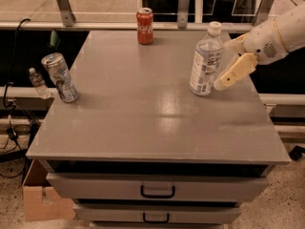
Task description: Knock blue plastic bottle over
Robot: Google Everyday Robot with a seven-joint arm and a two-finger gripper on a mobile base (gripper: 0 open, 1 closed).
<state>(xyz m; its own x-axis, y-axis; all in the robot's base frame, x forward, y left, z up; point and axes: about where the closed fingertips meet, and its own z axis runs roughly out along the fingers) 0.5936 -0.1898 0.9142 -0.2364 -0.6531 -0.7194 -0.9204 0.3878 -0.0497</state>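
The hand, its jaws apart, sits just right of the upright bottle near the counter's right edge, with bare surface to the bottle's left.

red can far edge of table | silver can left edge | cardboard box floor
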